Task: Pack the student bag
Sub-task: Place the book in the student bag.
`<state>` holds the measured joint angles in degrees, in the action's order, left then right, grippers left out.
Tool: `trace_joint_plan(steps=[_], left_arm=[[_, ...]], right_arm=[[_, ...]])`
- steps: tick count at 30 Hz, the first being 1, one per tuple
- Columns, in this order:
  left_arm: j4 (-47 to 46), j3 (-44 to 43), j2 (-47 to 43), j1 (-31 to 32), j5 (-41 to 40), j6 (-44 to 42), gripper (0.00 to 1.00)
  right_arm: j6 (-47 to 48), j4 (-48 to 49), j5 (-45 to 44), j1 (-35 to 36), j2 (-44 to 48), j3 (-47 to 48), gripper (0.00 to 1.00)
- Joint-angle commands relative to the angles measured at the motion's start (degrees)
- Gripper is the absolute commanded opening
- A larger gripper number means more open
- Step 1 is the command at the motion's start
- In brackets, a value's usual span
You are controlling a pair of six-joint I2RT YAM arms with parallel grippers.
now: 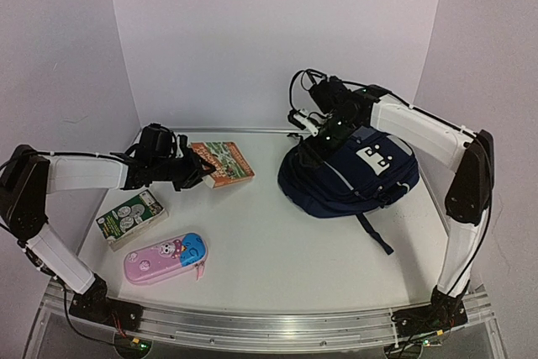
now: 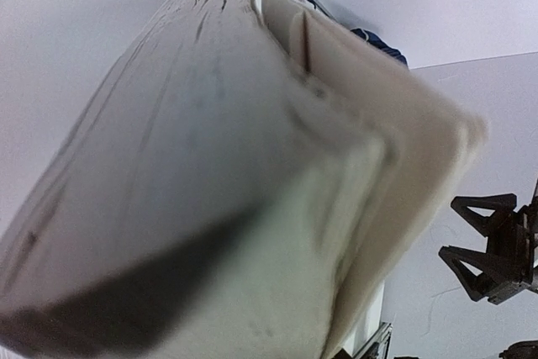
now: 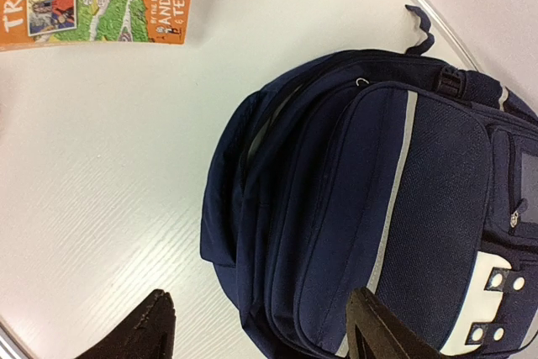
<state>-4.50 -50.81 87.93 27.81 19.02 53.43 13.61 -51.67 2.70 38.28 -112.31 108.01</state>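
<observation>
The student bag [image 1: 349, 176] is a navy backpack with grey stripes, lying at the right of the table. My right gripper [image 1: 316, 135] hovers over its left end. In the right wrist view that gripper [image 3: 265, 329] is open, with the bag's [image 3: 395, 208] edge under the gap between its fingers and nothing held. My left gripper [image 1: 198, 172] is shut on the near corner of an orange paperback book [image 1: 224, 163], lifted off the table. The book's pale page edge [image 2: 218, 182] fills the left wrist view and hides the fingers.
A green-covered book [image 1: 132, 216] lies at the left front. A pink-and-blue pencil case [image 1: 166, 258] lies near the front edge. A bag strap [image 1: 374, 233] trails toward the front. White walls close the back and sides.
</observation>
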Motion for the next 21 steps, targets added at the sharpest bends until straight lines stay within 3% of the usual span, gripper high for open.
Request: trace_joint_plan(steps=[1, 21], left_arm=[[-7.1, -4.7, -1.1, -0.1, -1.6, -1.4, 0.0], [-5.1, -2.9, -4.1, -0.1, -2.6, -1.7, 0.0]], right_arm=[[-0.6, -1.0, 2.1, 0.0, -0.5, 0.7, 0.7], [-1.2, -1.0, 3.0, 1.5, -8.6, 3.8, 0.71]])
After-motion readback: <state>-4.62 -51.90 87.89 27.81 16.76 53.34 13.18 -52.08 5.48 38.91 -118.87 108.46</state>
